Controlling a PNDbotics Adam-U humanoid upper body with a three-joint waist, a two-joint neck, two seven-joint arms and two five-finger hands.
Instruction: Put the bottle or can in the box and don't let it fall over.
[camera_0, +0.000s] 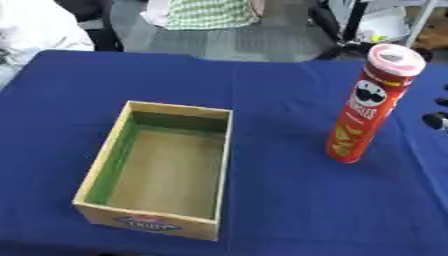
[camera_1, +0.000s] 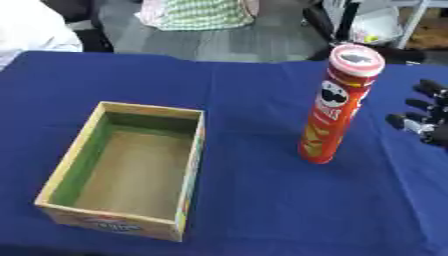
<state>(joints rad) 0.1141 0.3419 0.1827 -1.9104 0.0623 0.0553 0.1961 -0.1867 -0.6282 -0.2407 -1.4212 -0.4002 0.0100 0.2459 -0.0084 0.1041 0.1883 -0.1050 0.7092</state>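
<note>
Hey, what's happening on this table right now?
Nothing is being held yet. A red chips can stands upright on the blue tablecloth, to the right of an open cardboard box with nothing in it. The robot's right hand shows at the right edge, fingers pointing toward the can but apart from it. The left hand isn't visible.
</note>
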